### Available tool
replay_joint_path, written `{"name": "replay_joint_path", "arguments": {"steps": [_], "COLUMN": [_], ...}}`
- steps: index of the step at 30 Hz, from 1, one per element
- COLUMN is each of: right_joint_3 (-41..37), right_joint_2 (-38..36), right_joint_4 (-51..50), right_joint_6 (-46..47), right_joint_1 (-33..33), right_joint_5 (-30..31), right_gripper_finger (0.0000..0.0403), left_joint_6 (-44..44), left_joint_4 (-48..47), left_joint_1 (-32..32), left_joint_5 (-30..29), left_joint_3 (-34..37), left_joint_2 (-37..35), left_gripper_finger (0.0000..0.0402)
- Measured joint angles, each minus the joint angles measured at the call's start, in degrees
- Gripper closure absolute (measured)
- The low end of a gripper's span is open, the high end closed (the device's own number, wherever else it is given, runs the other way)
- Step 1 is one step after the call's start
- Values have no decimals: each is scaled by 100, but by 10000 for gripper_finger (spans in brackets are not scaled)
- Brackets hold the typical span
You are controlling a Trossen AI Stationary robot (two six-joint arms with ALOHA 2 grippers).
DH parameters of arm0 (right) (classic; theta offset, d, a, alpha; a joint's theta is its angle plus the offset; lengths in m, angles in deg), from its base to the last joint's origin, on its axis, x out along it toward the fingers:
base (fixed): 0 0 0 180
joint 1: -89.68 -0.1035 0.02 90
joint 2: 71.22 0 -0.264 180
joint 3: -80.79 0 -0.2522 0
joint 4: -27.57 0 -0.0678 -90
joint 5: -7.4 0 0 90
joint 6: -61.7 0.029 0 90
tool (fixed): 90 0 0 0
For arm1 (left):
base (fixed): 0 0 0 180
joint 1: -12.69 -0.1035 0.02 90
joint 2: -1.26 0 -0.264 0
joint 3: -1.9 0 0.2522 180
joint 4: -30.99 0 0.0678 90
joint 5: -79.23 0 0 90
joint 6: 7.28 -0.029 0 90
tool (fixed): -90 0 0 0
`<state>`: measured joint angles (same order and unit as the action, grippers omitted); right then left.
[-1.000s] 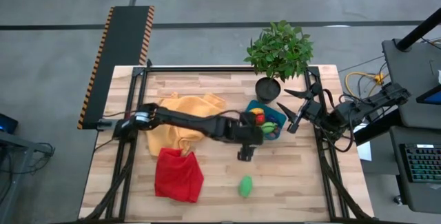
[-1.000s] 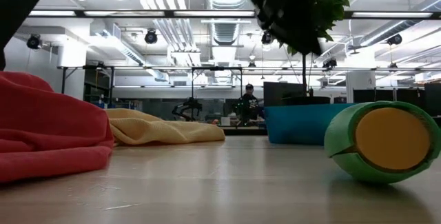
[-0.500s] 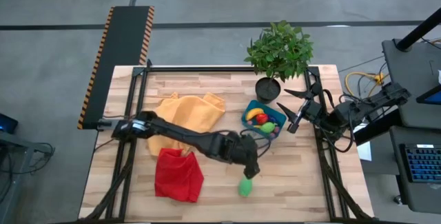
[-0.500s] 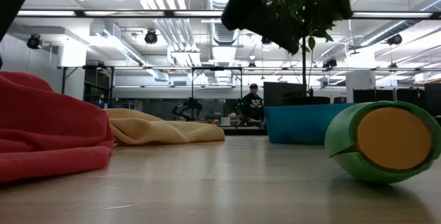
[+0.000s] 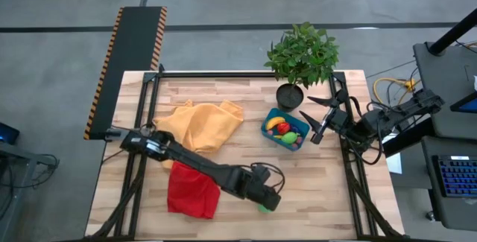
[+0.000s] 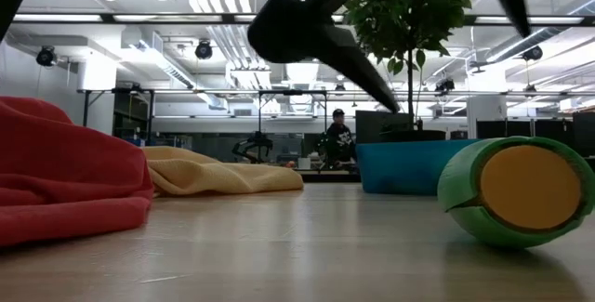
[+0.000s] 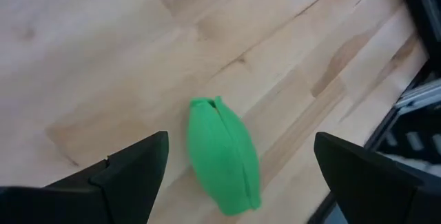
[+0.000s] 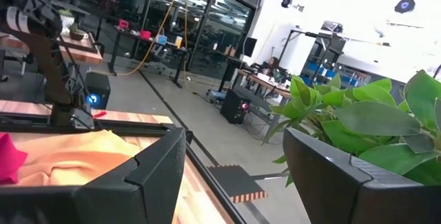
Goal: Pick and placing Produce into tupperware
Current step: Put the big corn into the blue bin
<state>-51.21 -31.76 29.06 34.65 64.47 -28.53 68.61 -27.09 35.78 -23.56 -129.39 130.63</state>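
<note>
Item: green piece [image 7: 224, 156], lying on table [image 5: 313, 190] near front edge, well apart from tupperware [image 5: 285, 131]. Left gripper [image 7: 234, 165] above it, fingers spread wide (nothing held). Advice: descend centred, straddle narrow width, close gently. Right gripper [image 5: 322, 115] parked by plant, fingers apart

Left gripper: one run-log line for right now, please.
left gripper: jaws open, above green piece | green piece: on table, ungrasped | tupperware: holds other produce

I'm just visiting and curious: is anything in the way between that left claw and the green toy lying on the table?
Nothing visible is. The left gripper hangs open right above the green piece, which lies alone on bare wood between the two fingers in the wrist view. The red cloth lies off to one side, clear of it.
</note>
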Motion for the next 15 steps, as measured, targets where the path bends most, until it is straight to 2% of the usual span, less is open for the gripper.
{"name": "replay_joint_path", "arguments": {"steps": [5,13,15], "right_joint_3": [0,0,-3], "right_joint_2": [0,0,0], "right_joint_4": [0,-9,-13], "right_joint_6": [0,0,0], "right_joint_1": [-2,-2,-1], "right_joint_5": [0,0,0], "right_gripper_finger": [165,165,165], "left_joint_6": [462,775,777], "left_joint_4": [36,35,35], "left_joint_1": [41,42,39], "left_joint_5": [24,920,961], "left_joint_3": [-190,-265,-266], "left_joint_2": [182,554,579], "left_gripper_finger": [53,53,53]}}
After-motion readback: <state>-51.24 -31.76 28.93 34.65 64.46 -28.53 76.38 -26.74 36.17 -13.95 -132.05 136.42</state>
